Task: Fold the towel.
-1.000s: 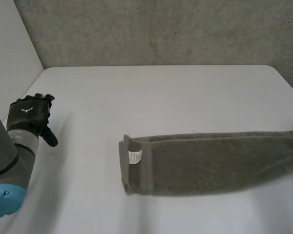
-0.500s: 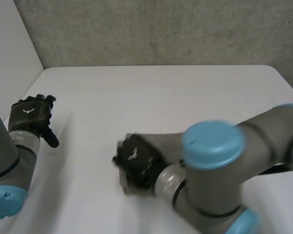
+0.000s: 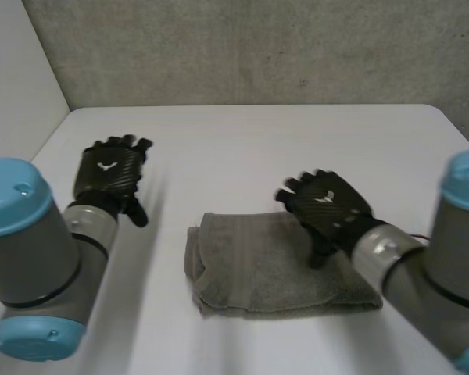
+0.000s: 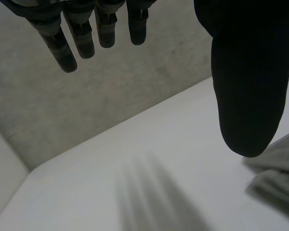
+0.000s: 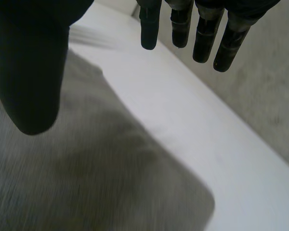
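- Closest in: grey left arm and right arm with light-blue caps, one at each side of the table's near edge.
- Between them, on the white table: grey towel, folded into a short, thick rectangle, with layered folds at its left end.
- Over the towel's far right part: right hand, palm down, fingers straight and set well apart from the thumb, gripping nothing; contact with the cloth unclear.
- Well to the left of the towel, off the cloth: left hand over the tabletop, fingers straight and relaxed, thumb spread wide, holding nothing.
- Farthest: the table's rounded far edge, then a grey concrete wall.
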Robot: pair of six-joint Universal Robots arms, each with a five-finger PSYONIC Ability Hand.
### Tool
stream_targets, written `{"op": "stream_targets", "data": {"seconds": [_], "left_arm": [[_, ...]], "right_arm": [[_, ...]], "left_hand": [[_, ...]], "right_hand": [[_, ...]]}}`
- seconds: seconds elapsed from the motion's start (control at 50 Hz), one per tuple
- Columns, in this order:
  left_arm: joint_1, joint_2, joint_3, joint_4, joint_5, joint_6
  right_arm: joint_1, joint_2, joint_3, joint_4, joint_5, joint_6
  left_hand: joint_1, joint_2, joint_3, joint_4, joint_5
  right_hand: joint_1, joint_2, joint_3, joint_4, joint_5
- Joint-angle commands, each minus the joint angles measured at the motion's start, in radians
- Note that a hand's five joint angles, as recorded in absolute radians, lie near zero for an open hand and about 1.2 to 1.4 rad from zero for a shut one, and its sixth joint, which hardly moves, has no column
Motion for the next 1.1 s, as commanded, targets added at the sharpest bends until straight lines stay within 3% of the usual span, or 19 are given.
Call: {"op": "stream_targets", "data": {"seconds": [0.02,0.1,0.3,0.36,0.4,0.52,0.58,0.62,0.64,0.66,0.68,0.72,0.78,0.84,0.88,0.94,1.02,1.06,1.1], "left_arm": [[-0.081,-0.059,0.072,0.005,-0.003,-0.001],[-0.112,-0.071,0.098,0.006,-0.007,-0.003],[-0.126,-0.065,0.104,0.0,-0.012,-0.007],[-0.127,-0.059,0.101,-0.003,-0.012,-0.013],[-0.127,-0.054,0.098,-0.005,-0.012,-0.015],[-0.127,-0.017,0.089,-0.005,-0.014,-0.016],[-0.123,-0.005,0.09,-0.005,-0.014,-0.016],[-0.121,0.001,0.09,-0.003,-0.014,-0.015],[-0.12,0.009,0.089,-0.003,-0.014,-0.015],[-0.12,0.009,0.089,-0.003,-0.014,-0.015],[-0.117,0.016,0.089,-0.005,-0.014,-0.015],[-0.115,0.023,0.086,-0.005,-0.014,-0.015],[-0.112,0.036,0.075,-0.005,-0.014,-0.015],[-0.106,0.047,0.063,-0.005,-0.014,-0.015],[-0.101,0.05,0.06,-0.005,-0.014,-0.016],[-0.095,0.052,0.05,-0.005,-0.014,-0.016],[-0.095,0.052,0.049,-0.005,-0.014,-0.016],[-0.095,0.052,0.049,-0.003,-0.014,-0.021],[-0.097,0.052,0.049,-0.003,-0.014,-0.022]], "right_arm": [[-0.242,-0.057,0.228,-0.027,-0.16,-0.013],[-0.313,-0.06,0.293,-0.061,-0.179,-0.031],[-0.424,-0.042,0.407,-0.13,-0.222,-0.096],[-0.428,-0.012,0.404,-0.143,-0.228,-0.096],[-0.43,0.001,0.401,-0.18,-0.217,-0.08],[-0.42,-0.011,0.382,-0.231,-0.171,-0.083],[-0.399,-0.034,0.328,-0.225,-0.098,-0.082],[-0.256,-0.051,0.252,-0.209,-0.044,-0.07],[-0.255,-0.051,0.252,-0.209,-0.044,-0.07],[-0.153,-0.048,0.199,-0.199,-0.024,-0.063],[-0.152,-0.048,0.198,-0.199,-0.024,-0.063],[0.005,-0.036,0.096,-0.177,0.017,-0.059],[0.119,0.019,0.013,-0.151,0.047,-0.065],[0.17,0.063,-0.03,-0.139,0.05,-0.068],[0.292,0.144,-0.095,-0.111,0.047,-0.066],[0.371,0.223,-0.124,-0.09,0.041,-0.071],[0.396,0.282,-0.129,-0.065,0.04,-0.074],[0.396,0.285,-0.132,-0.056,0.044,-0.074],[0.382,0.261,-0.118,-0.053,0.044,-0.059]], "left_hand": [[0.006,0.019,0.017,0.015,-0.019],[0.012,0.025,0.023,0.021,-0.014],[0.029,0.043,0.041,0.038,0.004],[0.035,0.048,0.047,0.044,0.01],[0.035,0.048,0.047,0.044,0.01],[0.032,0.046,0.044,0.041,0.007],[0.035,0.048,0.047,0.044,0.01],[0.032,0.046,0.044,0.041,0.007],[0.032,0.046,0.044,0.041,0.007],[0.032,0.046,0.044,0.041,0.007],[0.032,0.046,0.044,0.041,0.007],[0.032,0.046,0.044,0.041,0.007],[0.029,0.043,0.041,0.038,0.004],[0.026,0.04,0.038,0.035,0.001],[0.026,0.04,0.038,0.035,0.001],[0.023,0.037,0.035,0.032,-0.002],[0.023,0.037,0.035,0.032,-0.002],[0.023,0.037,0.035,0.032,-0.002],[0.02,0.034,0.032,0.029,-0.005]], "right_hand": [[-0.047,-0.06,-0.041,-0.062,-0.072],[-0.028,-0.041,-0.022,-0.043,-0.053],[0.462,0.449,0.469,0.447,0.437],[0.815,0.801,0.821,0.799,0.789],[1.174,1.16,1.18,1.158,1.148],[1.175,1.162,1.181,1.16,1.15],[1.175,1.162,1.181,1.16,1.15],[1.175,1.162,1.181,1.16,1.15],[1.175,1.162,1.181,1.16,1.15],[1.175,1.162,1.181,1.16,1.15],[1.175,1.162,1.181,1.16,1.15],[1.175,1.162,1.181,1.16,1.15],[1.175,1.162,1.181,1.16,1.15],[1.175,1.162,1.181,1.16,1.15],[1.175,1.162,1.181,1.16,1.15],[1.175,1.162,1.181,1.16,1.15],[1.175,1.162,1.181,1.16,1.15],[1.038,1.025,1.044,1.023,1.013],[0.238,0.225,0.244,0.223,0.213]]}}
